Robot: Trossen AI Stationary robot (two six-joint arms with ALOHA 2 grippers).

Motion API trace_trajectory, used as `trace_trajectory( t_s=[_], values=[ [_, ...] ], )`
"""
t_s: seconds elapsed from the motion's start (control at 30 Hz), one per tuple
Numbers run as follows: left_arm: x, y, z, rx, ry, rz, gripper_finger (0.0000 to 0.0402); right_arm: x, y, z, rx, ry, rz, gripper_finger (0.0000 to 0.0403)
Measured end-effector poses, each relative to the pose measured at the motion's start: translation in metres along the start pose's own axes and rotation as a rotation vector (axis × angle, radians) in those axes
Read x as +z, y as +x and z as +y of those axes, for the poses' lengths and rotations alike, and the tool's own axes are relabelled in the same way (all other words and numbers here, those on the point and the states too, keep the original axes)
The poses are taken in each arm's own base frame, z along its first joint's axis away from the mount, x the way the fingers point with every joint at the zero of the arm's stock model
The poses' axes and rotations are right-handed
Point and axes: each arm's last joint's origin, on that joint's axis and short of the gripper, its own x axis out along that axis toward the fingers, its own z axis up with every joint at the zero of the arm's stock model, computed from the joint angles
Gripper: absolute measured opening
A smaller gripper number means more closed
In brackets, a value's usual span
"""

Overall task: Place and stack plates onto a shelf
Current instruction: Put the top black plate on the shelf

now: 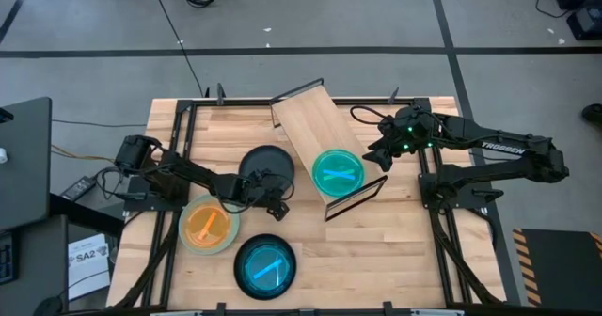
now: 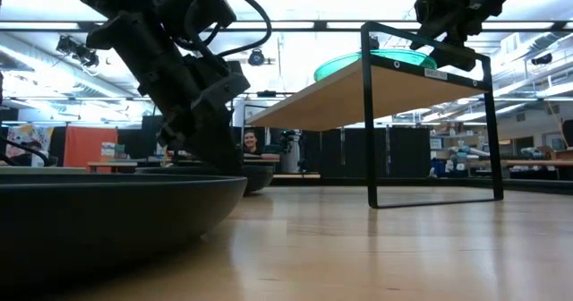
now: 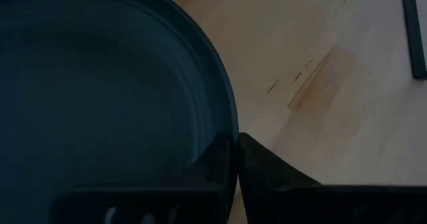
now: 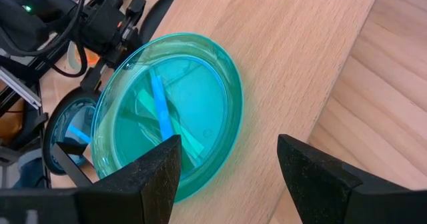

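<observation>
Orange plate: the round orange plate with a centre stripe lies flat on the slatted wooden tabletop at about eight o'clock from the table's middle; it sits on what looks like a paler plate beneath, though I cannot tell for sure.
Teal-in-black plate: a round dark-rimmed plate with a bright teal inside lies at about seven o'clock, just beside the orange one.
Left end effector: the left end effector reaches in from nine o'clock; its fingers are pinched together on the rim of the round dark grey plate, which still rests on the tabletop near the centre.
Shelf: the long pale wood shelf with thin black wire end frames runs aslant from twelve o'clock toward the middle.
Shelf contents: one translucent teal-green plate with a stripe lies flat on the shelf's near end; a see-through plate with a blue stripe is stacked on it.
Right end effector: the right end effector hangs at two o'clock just beside the shelf's teal-green plate, fingers spread wide and holding nothing.
Progress: early, by my judgement; two plates are shelved, and the dark grey plate is gripped but not lifted.
Left to do: the dark grey, orange and teal-in-black plates have yet to reach the shelf.
</observation>
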Motion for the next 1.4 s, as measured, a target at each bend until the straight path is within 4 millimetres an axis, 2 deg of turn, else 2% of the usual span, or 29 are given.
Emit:
trace_trajectory(
  t_s=[0.37,0.87,1.4],
  values=[
    [0.015,-0.024,-0.001,-0.078,-0.039,-0.033,0.0017,0.000,0.000,0.000,0.000,0.000,0.000,0.0252],
    [0.019,-0.065,-0.004,-0.187,-0.021,-0.018,0.0016,0.000,0.000,0.000,0.000,0.000,-0.001,0.0252],
    [0.034,-0.113,0.010,-0.265,-0.050,-0.081,0.0016,0.000,0.000,0.000,0.001,0.000,-0.001,0.0252]
  ],
)
